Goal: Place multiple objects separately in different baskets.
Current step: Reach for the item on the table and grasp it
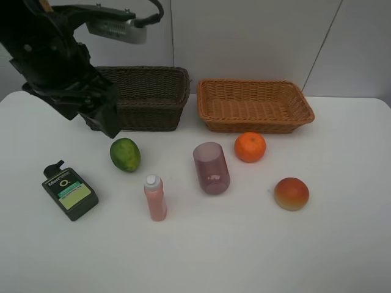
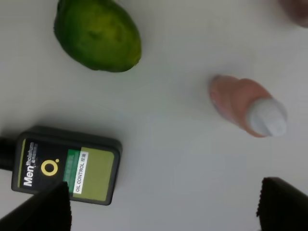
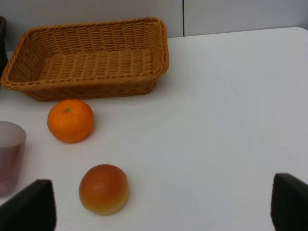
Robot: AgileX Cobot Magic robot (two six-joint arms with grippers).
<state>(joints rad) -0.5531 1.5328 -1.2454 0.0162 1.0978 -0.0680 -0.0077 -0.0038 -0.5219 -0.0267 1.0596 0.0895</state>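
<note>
My left gripper (image 1: pixel 107 121) hangs open and empty above the table, just in front of the dark brown basket (image 1: pixel 149 97). In the left wrist view its fingertips (image 2: pixel 41 211) stand wide apart over the black green-labelled bottle (image 2: pixel 67 165), the green oval fruit (image 2: pixel 97 34) and the pink white-capped bottle (image 2: pixel 245 108). In the high view the green fruit (image 1: pixel 125 154), black bottle (image 1: pixel 69 190), pink bottle (image 1: pixel 155 197), purple cup (image 1: pixel 211 168), orange (image 1: pixel 250 147) and red-orange fruit (image 1: pixel 291 193) all rest on the table. My right gripper (image 3: pixel 159 211) is open and empty, facing the orange (image 3: pixel 70 120), the red-orange fruit (image 3: pixel 103 188) and the tan basket (image 3: pixel 86 60).
Both baskets stand side by side at the back of the white table (image 1: pixel 244 244), the light tan one (image 1: pixel 253 104) on the right, and nothing shows inside either. The purple cup lies on its side. The right arm is out of the high view.
</note>
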